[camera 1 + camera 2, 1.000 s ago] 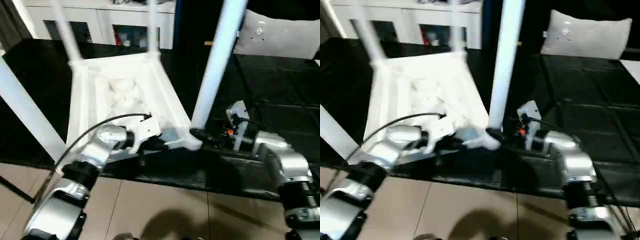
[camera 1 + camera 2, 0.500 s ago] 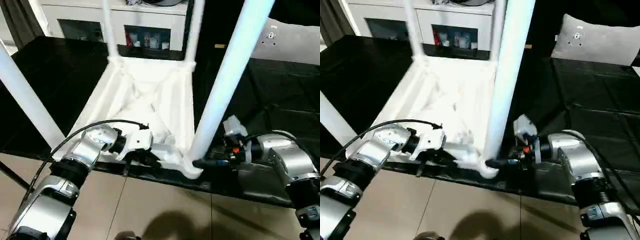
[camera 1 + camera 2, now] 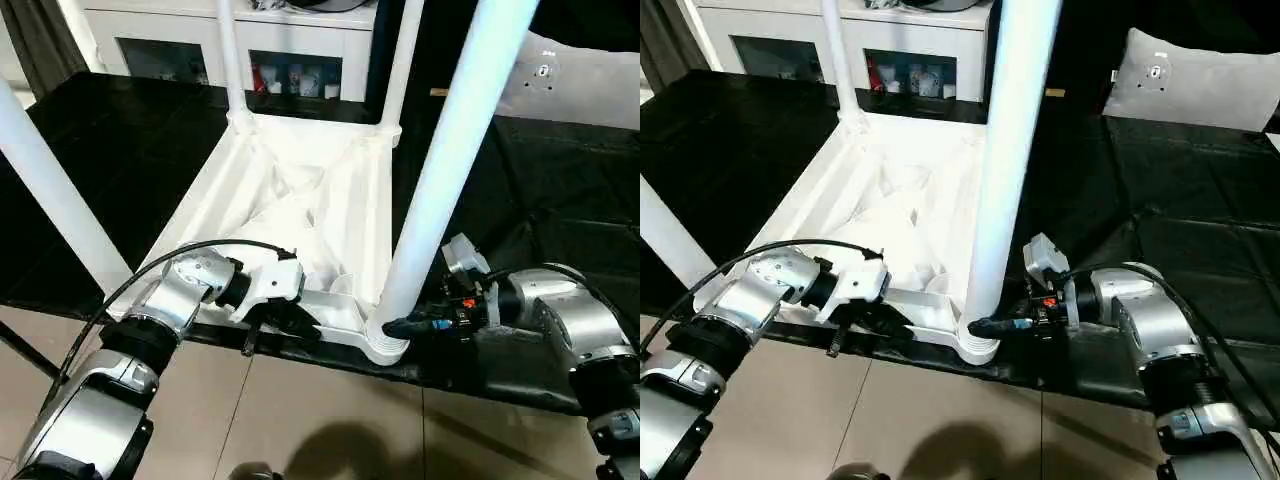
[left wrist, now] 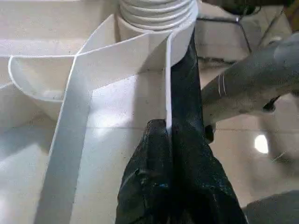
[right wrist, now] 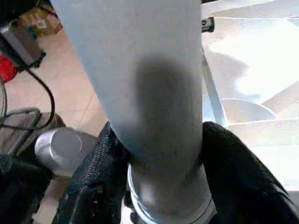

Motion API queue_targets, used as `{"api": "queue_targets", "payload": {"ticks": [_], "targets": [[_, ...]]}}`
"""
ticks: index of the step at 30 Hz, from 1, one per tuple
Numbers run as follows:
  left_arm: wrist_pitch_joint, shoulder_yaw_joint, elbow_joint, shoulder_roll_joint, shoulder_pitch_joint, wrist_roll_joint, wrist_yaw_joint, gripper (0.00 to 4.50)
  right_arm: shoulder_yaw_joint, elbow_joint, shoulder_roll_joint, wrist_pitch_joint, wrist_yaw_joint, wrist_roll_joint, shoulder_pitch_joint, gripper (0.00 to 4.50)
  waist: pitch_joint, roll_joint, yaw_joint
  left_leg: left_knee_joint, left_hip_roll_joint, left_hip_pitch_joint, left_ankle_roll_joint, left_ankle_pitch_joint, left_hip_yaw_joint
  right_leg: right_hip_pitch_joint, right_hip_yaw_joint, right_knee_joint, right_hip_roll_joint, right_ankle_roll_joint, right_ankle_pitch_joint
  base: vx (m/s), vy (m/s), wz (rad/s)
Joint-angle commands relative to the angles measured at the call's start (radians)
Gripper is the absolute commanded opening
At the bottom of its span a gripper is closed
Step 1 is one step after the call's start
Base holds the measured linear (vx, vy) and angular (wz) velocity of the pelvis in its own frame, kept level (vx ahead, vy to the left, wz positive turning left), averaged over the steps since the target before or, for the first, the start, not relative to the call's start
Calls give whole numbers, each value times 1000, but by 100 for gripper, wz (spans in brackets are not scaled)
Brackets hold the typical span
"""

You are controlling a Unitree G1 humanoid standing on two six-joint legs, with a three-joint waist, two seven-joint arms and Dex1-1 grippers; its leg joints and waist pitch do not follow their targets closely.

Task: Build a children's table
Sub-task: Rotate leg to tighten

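Leg [image 3: 440, 180] top cut off; right jaws straddle base, contact unclear; left jaws pinch rib [image 4: 167, 88].

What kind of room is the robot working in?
Probably a room in a home or a lab set up like one: a white cabinet with glass doors stands at the back, a grey cushion lies nearby, and the floor has beige tiles.

The white table [image 3: 300, 215] lies upside down on the black surface [image 3: 120, 150], its ribbed underside facing up. Four round tapered legs stand upright in the corner sockets: far ones at 11 [image 3: 228, 60] and 1 o'clock [image 3: 400, 60], near ones at 8 [image 3: 50, 190] and 5 o'clock [image 3: 445, 170], the last in a ringed socket [image 3: 385, 345].
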Motion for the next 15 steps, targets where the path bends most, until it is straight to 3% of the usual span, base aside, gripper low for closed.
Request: {"api": "queue_targets", "payload": {"ticks": [1, 2, 3, 4, 5, 6, 7, 9, 10, 11, 13, 15], "targets": [[85, 20, -49, -43, -15, -13, 81, 0, -3, -44, 47, 74, -95, 25, 3, 201, -78, -2, -1, -60, 70, 0, 99, -40, -20, 68, 67, -63, -108, -109, -279, 0, 0, 0], [128, 31, -58, -57, -17, -16, 115, 0, -10, -41, 70, 89, -166, 6, 0, 201, -78, -3, -2, -61, 71, 1, 93, -37, -20, 68, 67, -62, -107, -108, -277, 0, 0, 0], [144, 35, -61, -62, -17, -16, 128, 0, -13, -40, 79, 95, -194, -2, -2, 201, -73, -4, -7, -63, 67, 2, 73, -61, -20, 65, 63, -73, -108, -94, -336, 0, 0, 0], [238, 56, -86, -99, -19, -22, 210, 0, -38, -16, 144, 137, -377, -46, -20, 201, -72, -6, -11, -63, 65, 2, 62, -70, -19, 68, 63, -74, -109, -87, -359, 0, 0, 0], [252, 59, -91, -107, -19, -22, 228, 0, -44, -8, 158, 147, -416, -54, -26, 200, -71, -6, -21, -66, 60, -3, 46, -70, -23, 72, 60, -79, -110, -72, -392, 0, 0, 0], [288, 65, -99, -130, -22, -13, 282, 0, -57, 15, 194, 161, -508, -76, -39, 200, -71, -15, -30, -67, 58, -4, 38, -70, -23, 73, 58, -81, -108, -61, -404, 0, 0, 0], [306, 67, -101, -142, -24, -5, 315, 0, -63, 28, 214, 163, -555, -88, -46, 200, -70, -13, -53, -66, 50, -5, 26, -76, -24, 75, 53, -89, -108, -42, -443, 0, 0, 0], [327, 70, -99, -166, -27, 8, 371, 0, -81, 46, 251, 185, -639, -98, -57, 200, -70, -11, -69, -63, 43, -2, 41, -76, -20, 72, 54, -97, -103, -38, -449, 0, 0, 0], [361, 78, -98, -208, -32, 22, 457, 0, -108, 66, 317, 198, -774, -112, -70, 200, -71, -12, -72, -63, 44, -3, 46, -70, -20, 73, 56, -95, -102, -39, -437, 0, 0, 0], [371, 83, -95, -227, -35, 28, 498, 0, -123, 70, 347, 188, -830, -113, -73, 200, -70, -8, -78, -63, 47, 1, 49, -71, -20, 66, 57, -95, -101, -50, -425, 0, 0, 0], [388, 88, -97, -247, -37, 35, 543, 0, -147, 66, 383, 150, -897, -108, -73, 200, -70, -6, -80, -63, 43, 6, 59, -86, -18, 65, 56, -104, -102, -35, -454, 0, 0, 0], [391, 89, -97, -252, -38, 37, 555, 0, -158, 66, 395, 130, -918, -104, -74, 254, -72, -5, -79, -66, 47, 3, 68, -75, -21, 68, 57, -98, -101, -36, -425, 0, 0, 0]]}}
